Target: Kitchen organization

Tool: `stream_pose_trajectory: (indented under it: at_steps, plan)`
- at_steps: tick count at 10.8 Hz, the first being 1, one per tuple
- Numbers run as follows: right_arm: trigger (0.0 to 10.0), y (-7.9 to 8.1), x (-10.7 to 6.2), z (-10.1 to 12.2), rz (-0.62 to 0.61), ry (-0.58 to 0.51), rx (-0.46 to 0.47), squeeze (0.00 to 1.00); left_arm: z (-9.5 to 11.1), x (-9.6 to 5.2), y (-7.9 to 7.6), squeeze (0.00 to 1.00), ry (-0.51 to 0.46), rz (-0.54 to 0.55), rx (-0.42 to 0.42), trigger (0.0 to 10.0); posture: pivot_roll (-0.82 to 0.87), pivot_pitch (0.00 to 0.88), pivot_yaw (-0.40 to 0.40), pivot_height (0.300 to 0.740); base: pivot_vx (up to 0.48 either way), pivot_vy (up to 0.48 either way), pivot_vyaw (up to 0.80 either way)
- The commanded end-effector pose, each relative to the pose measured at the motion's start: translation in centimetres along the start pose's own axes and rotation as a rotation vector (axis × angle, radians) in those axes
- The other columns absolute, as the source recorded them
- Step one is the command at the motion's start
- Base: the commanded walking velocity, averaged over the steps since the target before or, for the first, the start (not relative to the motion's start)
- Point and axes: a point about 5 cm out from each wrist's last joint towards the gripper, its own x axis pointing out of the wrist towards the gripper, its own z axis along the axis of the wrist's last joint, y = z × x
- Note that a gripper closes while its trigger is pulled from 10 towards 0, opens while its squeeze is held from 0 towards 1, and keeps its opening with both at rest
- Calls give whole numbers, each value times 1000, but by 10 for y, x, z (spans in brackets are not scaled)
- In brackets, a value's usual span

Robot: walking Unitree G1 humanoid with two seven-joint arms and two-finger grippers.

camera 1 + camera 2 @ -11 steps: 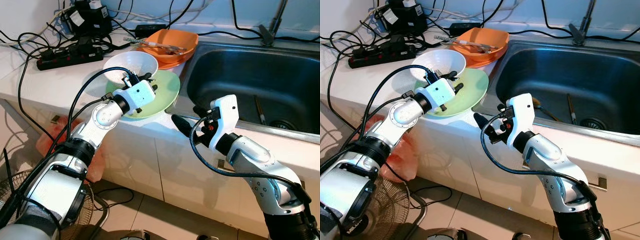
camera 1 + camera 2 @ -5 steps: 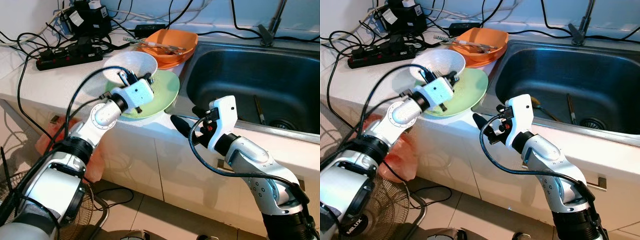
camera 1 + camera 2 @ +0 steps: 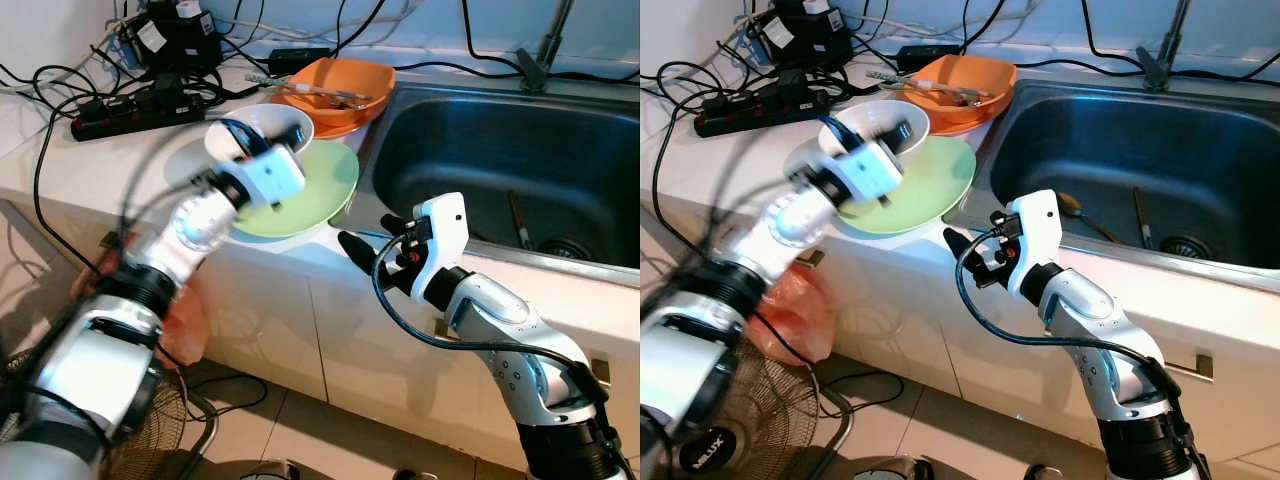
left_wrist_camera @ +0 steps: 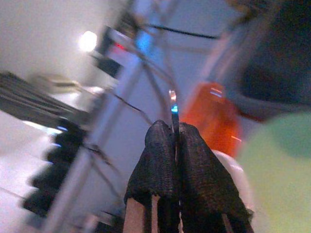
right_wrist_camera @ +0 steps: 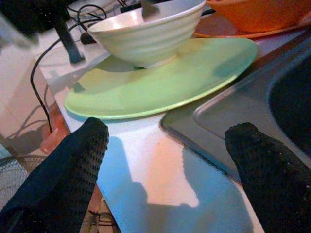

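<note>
A white bowl (image 3: 270,125) sits on the back of a pale green plate (image 3: 315,185) on the counter, left of the sink (image 3: 520,150). Behind them an orange bowl (image 3: 338,82) holds utensils. My left gripper (image 3: 232,128) is blurred with motion above the white bowl. In the left wrist view its fingers (image 4: 160,160) press together, and a thin shiny utensil (image 4: 172,104) sticks out between the tips. My right gripper (image 5: 170,170) stands wide open and holds nothing. It hovers at the counter's front edge, just short of the green plate (image 5: 160,80).
A black power strip (image 3: 140,108) and tangled cables lie on the counter's back left. Utensils (image 3: 1138,215) lie in the sink near the drain. Below the counter are a red bag (image 3: 790,310) and a floor fan (image 3: 740,420).
My left arm has swung up and back from the green plate to above the white bowl and is now blurred. The right gripper has edged slightly left.
</note>
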Motion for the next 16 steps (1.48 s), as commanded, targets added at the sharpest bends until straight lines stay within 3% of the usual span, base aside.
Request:
stream_pose_trajectory:
  at_steps: [1, 2, 3, 4, 5, 6, 7, 8, 9, 10, 11, 14, 16]
  plan:
    - [10000, 2, 3, 5, 6, -22, -10, 0, 16, 8, 35, 0, -88, 143, 23, 0, 86, 60, 131, 740, 0, 0, 0]
    - [10000, 1, 5, 5, -2, -31, -5, 0, 26, 12, 67, 0, -126, 311, -91, 0, 90, 58, 127, 740, 0, 0, 0]
    - [10000, 0, 7, 6, -14, -41, 2, 0, 31, 15, 92, 0, -150, 442, -299, 0, 93, 57, 125, 740, 0, 0, 0]
    - [10000, -2, 9, 7, -31, -58, 20, 0, 28, 19, 110, 0, -159, 561, -688, 0, 98, 54, 124, 740, 0, 0, 0]
    - [10000, -5, 13, 11, -70, -96, 74, 0, 26, 29, 104, 0, -222, 547, -1323, 0, 104, 52, 124, 740, 0, 0, 0]
    - [10000, -6, 15, 13, -93, -116, 103, 0, 28, 30, 94, 0, -261, 495, -1501, 0, 104, 51, 127, 740, 0, 0, 0]
    - [10000, -12, 18, 20, -147, -172, 167, 0, 32, 30, 72, 0, -306, 395, -1765, 0, 103, 53, 129, 740, 0, 0, 0]
    - [10000, -18, 21, 30, -198, -249, 266, 0, 35, 24, 51, 0, -344, 310, -1943, 0, 100, 55, 127, 740, 0, 0, 0]
    - [10000, -20, 23, 34, -201, -270, 304, 0, 34, 22, 44, 0, -343, 301, -2002, 0, 97, 56, 124, 740, 0, 0, 0]
    - [10000, -21, 26, 40, -202, -312, 393, 0, 36, 19, 28, 0, -334, 255, -2101, 0, 94, 59, 120, 740, 0, 0, 0]
    - [10000, -21, 29, 48, -189, -364, 480, 0, 39, 16, 10, 0, -303, 211, -2145, 0, 95, 57, 116, 740, 0, 0, 0]
    - [10000, -15, 38, 61, -131, -421, 608, 0, 47, 13, -16, 0, -240, 163, -2229, 0, 102, 58, 115, 740, 0, 0, 0]
    - [10000, -12, 40, 62, -119, -423, 636, 0, 55, 15, -23, 0, -229, 129, -2253, 0, 99, 61, 117, 740, 0, 0, 0]
